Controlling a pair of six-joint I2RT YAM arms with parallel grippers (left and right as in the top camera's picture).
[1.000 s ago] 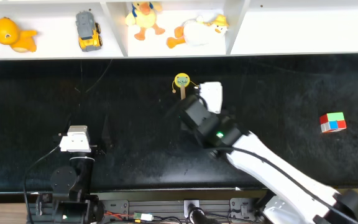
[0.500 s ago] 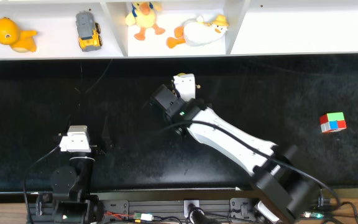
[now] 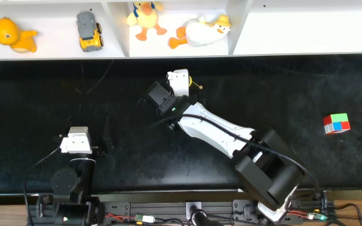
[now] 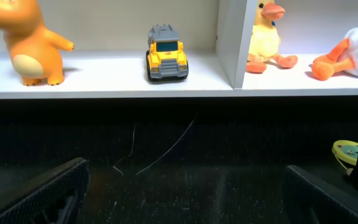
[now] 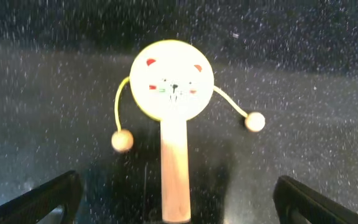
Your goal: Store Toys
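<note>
Currently your right gripper (image 5: 176,186) hangs over the rattle drum (image 5: 174,124) with its claw spread wide, and the wooden handle (image 5: 175,174) runs between the fingers (image 5: 42,199). The toy lies flat on the speckled black tabletop (image 5: 316,81), near the white shelf (image 3: 294,47). Expect it to be light and rigid. It has a smooth round stick and a yellow disc head, and its two beads (image 5: 122,140) on limp cords will likely swing. Pinch across the handle, not the head.
</note>
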